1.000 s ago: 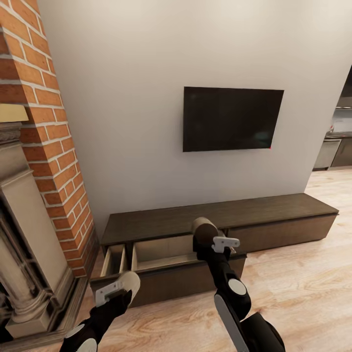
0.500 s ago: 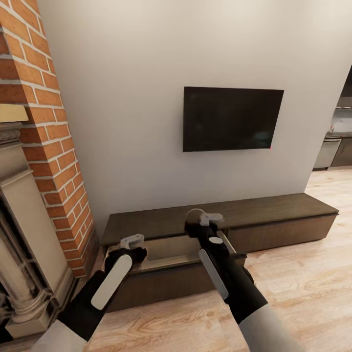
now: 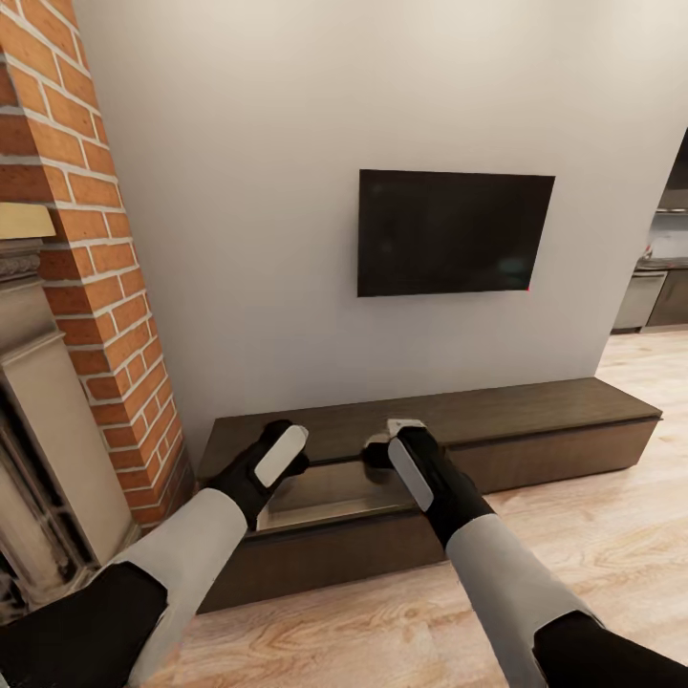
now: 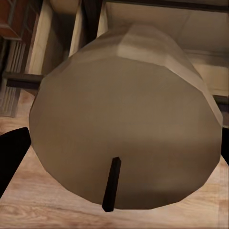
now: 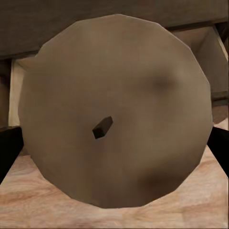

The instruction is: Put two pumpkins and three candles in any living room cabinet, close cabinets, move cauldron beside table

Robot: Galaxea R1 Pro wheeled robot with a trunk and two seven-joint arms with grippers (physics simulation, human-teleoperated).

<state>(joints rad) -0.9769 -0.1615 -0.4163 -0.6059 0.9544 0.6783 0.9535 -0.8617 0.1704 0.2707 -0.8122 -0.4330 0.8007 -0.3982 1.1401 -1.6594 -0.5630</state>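
Note:
The long dark brown cabinet [image 3: 535, 406] runs along the wall, and its left drawer [image 3: 325, 489] stands pulled out with a pale inside. Both arms reach over that drawer. My left gripper [image 3: 272, 468] is shut on a beige-grey candle [image 4: 124, 109], whose dark wick points at the wrist camera between the black fingers [image 4: 12, 152]; in the head view the wrist hides this candle. My right gripper [image 3: 382, 447] is shut on a second candle [image 3: 375, 447], seen end-on in the right wrist view as a round candle [image 5: 119, 109] above the drawer's edge. Pumpkins, cauldron and table are out of view.
A black TV [image 3: 454, 232] hangs on the wall above the cabinet. A red brick chimney [image 3: 86, 287] and stone fireplace [image 3: 38, 420] close off the left. Light wooden floor [image 3: 592, 535] stretches right toward a kitchen doorway [image 3: 664, 277].
Both arms have stretched forward over the open drawer, each carrying its candle. The camera has stayed still.

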